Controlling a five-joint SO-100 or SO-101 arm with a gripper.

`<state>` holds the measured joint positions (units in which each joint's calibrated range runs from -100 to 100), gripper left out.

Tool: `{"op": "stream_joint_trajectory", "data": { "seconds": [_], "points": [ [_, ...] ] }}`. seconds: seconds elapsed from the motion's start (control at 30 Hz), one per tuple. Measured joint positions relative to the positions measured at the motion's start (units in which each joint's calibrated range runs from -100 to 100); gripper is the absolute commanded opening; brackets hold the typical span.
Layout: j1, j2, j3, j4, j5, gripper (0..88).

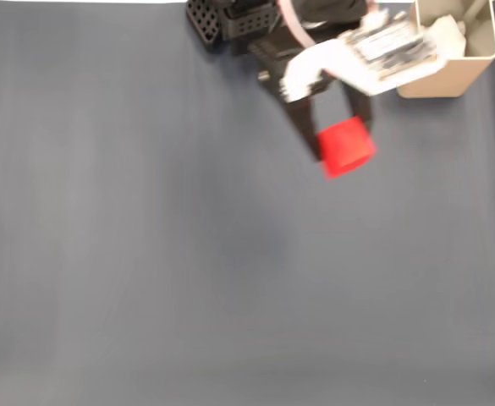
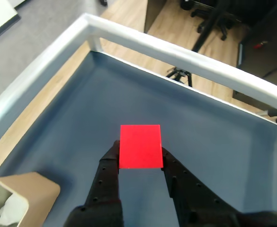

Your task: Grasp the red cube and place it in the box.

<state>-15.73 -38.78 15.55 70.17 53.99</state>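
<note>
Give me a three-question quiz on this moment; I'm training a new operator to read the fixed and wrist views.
1. True or false: the red cube lies loose on the dark mat.
2. In the fixed view, the box stands: A) top right corner, B) bottom left, C) centre.
3. Fill in: in the wrist view, the gripper has one black finger on each ____ of the cube.

Key
1. False: the gripper is shut on it, and it looks lifted off the mat.
2. A.
3. Side.
</note>
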Motion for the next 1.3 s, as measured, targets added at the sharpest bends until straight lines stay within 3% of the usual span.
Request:
{"op": "stream_joint_trajectory", "data": {
  "seconds": [0.7, 1.3],
  "points": [
    [-29.01, -3.04, 0.00, 7.80, 2.20, 0.2],
    [-42.73, 0.69, -0.09, 8.43, 2.25, 0.2]
  ]
}}
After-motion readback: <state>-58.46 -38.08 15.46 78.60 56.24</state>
